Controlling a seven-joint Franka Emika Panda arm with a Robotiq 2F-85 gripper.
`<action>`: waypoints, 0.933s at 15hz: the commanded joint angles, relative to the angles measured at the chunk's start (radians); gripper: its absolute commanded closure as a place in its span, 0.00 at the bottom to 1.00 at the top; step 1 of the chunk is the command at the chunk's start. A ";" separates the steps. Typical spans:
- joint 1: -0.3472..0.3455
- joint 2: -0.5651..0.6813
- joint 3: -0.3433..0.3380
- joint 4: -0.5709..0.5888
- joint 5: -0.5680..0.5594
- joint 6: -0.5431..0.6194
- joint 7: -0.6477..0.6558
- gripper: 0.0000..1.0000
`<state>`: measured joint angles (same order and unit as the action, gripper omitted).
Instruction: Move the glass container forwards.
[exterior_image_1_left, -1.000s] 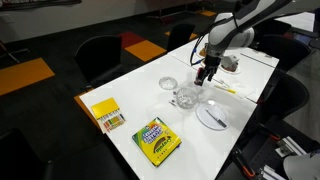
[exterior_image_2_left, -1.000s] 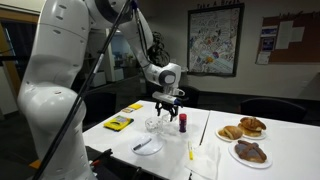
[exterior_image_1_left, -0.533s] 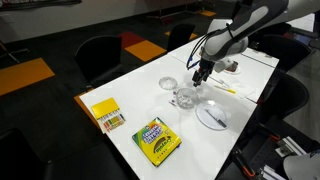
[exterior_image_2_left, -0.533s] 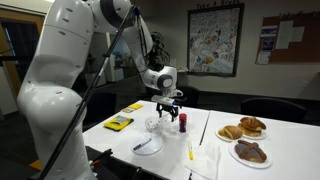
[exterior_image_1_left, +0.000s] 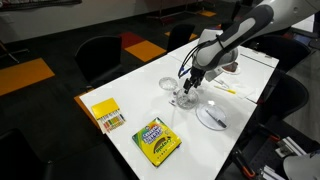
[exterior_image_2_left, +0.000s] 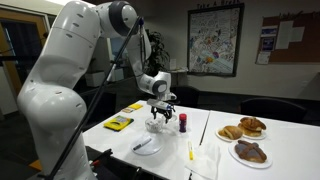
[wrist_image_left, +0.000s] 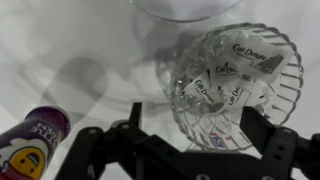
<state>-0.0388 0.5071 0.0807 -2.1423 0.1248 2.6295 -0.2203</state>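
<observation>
White office table (exterior_image_1_left: 130, 90), dark chairs around it. I see my gripper (wrist_image_left: 190, 125) spread wide, one jaw over the glass container (wrist_image_left: 235, 85), the other off its left side; I cannot tell whether they touch it. The container stands upright near mid-table, directly under the gripper (exterior_image_1_left: 190, 84) in an exterior view. A shallow clear dish (wrist_image_left: 190, 6) lies at its 12 o'clock and a purple bottle (wrist_image_left: 30, 140) at its 8 o'clock.

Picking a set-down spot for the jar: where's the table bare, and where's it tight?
The table is bare between the yellow packet, the crayon box and the shallow dish. It is crowded around the jar: the open hand is over it, the dish is beside it and the plate is close.
</observation>
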 joint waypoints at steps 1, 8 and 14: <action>-0.005 0.048 0.019 0.040 0.003 -0.021 0.028 0.00; 0.023 0.049 -0.034 0.052 -0.041 -0.117 0.152 0.49; 0.037 0.040 -0.047 0.053 -0.063 -0.148 0.174 0.91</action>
<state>-0.0240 0.5546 0.0519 -2.0996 0.0940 2.5199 -0.0744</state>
